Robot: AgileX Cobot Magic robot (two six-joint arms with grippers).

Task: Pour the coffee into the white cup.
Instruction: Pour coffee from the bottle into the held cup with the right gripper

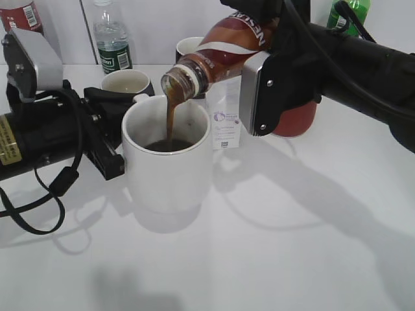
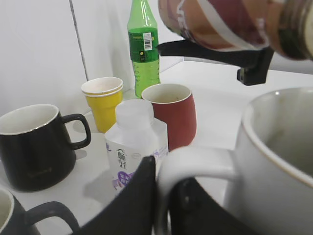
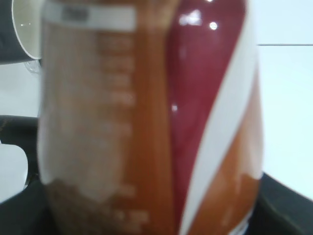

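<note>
Your white cup [image 1: 167,159] is held above a plain white table [image 1: 292,246], which carries soft shadows of both arms. The cup serves as the reference point for everything below.

Your left gripper [image 2: 164,205] is closed on the cup's handle, its black fingers [image 2: 134,205] on either side of the loop. Your right gripper [image 1: 275,78] clamps the body of the coffee bottle [image 1: 224,48], which is tilted mouth-down directly above the cup. A brown stream runs from the bottle mouth into the cup, and dark liquid already sits in the bottom. In the right wrist view the bottle label fills the frame, blurred; you cannot read the finger gap there.

Behind the cup, close to it, stands a small white milk bottle [image 2: 136,142] with purple print. Behind that sits a red cup [image 2: 168,113], then a yellow paper cup [image 2: 103,100] and a green bottle [image 2: 143,46] against the wall. Beside the cup on the left gripper's side you have a black mug [image 2: 34,144] with a white interior. A clear water bottle [image 1: 111,35] stands further back.

The room backdrop is a flat white panelled wall [image 2: 39,49] with one dark vertical seam.
</note>
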